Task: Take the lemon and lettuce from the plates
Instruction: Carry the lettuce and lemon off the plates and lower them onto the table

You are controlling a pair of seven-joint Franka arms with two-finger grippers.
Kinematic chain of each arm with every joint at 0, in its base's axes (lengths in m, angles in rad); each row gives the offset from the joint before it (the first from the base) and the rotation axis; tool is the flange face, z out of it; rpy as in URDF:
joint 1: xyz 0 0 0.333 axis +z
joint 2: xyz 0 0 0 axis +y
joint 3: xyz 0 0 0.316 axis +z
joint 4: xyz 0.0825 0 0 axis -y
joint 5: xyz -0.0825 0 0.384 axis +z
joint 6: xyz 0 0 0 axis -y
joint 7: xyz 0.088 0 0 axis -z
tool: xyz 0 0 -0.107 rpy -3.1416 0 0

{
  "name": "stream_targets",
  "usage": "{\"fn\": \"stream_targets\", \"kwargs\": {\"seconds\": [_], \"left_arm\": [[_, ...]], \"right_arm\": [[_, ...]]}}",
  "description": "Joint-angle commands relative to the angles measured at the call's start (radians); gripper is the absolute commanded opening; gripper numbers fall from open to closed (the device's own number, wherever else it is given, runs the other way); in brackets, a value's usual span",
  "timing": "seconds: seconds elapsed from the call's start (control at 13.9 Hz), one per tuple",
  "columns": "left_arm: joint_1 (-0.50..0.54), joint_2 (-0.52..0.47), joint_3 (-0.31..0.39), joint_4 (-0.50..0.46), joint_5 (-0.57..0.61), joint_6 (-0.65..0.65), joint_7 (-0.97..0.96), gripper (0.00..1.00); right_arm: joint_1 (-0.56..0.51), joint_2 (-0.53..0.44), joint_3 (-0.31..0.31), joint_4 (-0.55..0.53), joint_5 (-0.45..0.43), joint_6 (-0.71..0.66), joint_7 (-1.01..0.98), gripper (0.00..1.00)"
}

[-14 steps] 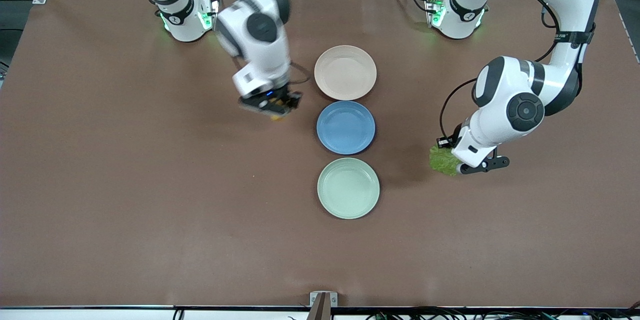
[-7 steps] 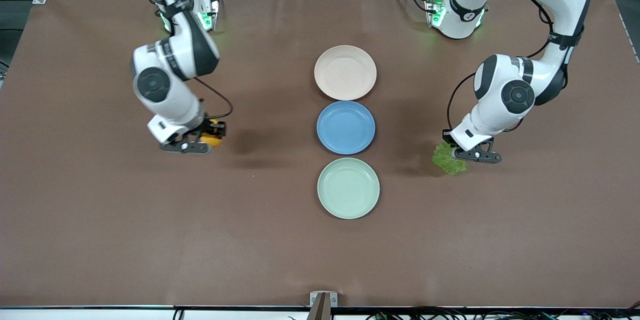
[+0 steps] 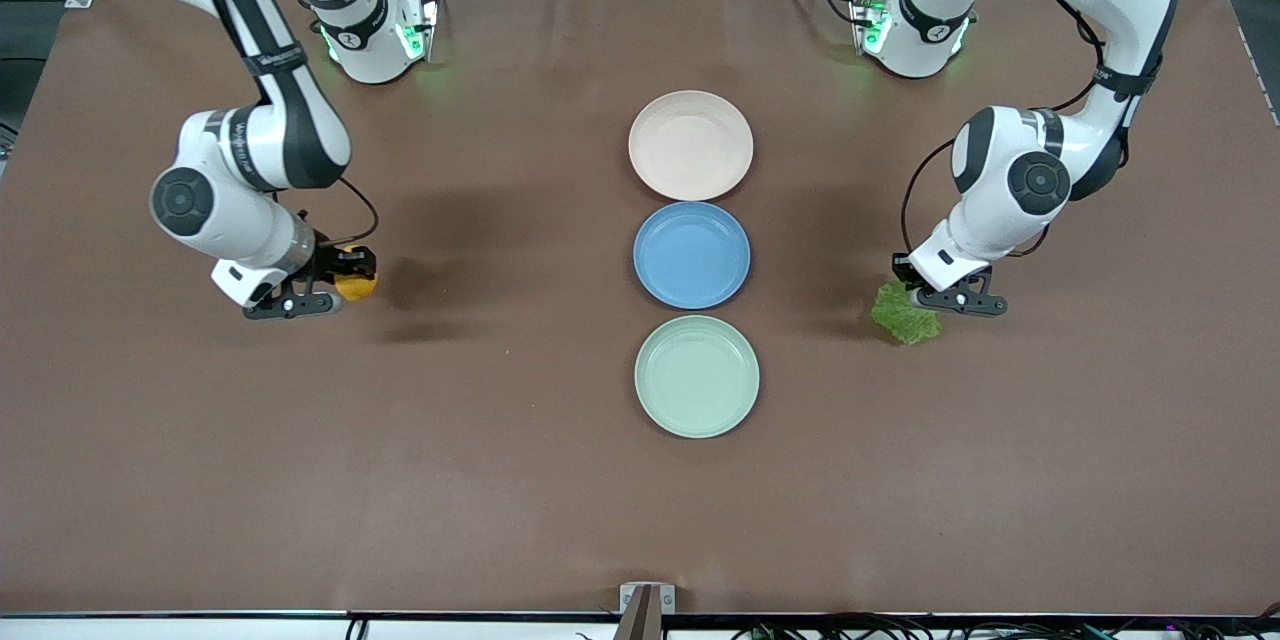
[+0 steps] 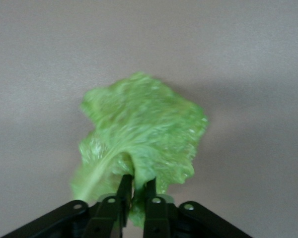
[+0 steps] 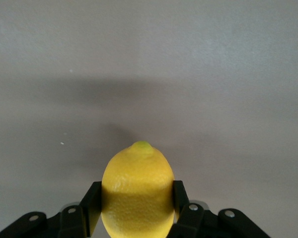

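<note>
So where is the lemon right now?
The lemon is clamped in the right gripper, over bare table toward the right arm's end, well clear of the blue plate.

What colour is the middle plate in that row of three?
Blue. The middle plate lies between a beige-pink plate and a mint-green plate, clearest in the front view.

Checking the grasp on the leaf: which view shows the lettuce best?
The left wrist view: the lettuce fills it, its pale rib pinched in the left gripper. The front view shows only a small green clump under that gripper over bare table. The right wrist view shows none of it.
</note>
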Motion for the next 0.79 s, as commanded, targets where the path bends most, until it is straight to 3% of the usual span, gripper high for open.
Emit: {"fn": "stream_targets", "kwargs": {"seconds": [0.0, 0.57, 0.72], "left_arm": [[0.021, -0.021, -0.011, 0.01, 0.025, -0.006, -0.012, 1.0], [0.041, -0.119, -0.014, 0.336, 0.025, -0.63, -0.022, 1.0], [0.044, -0.18, -0.012, 0.369, 0.02, -0.704, -0.023, 1.0]], "right_arm": [[-0.029, -0.028, 0.021, -0.07, 0.025, 0.079, -0.055, 0.01], [-0.029, 0.052, 0.023, -0.089, 0.026, 0.201, -0.064, 0.01], [-0.027, 0.076, 0.023, -0.091, 0.028, 0.216, -0.064, 0.02]]}}
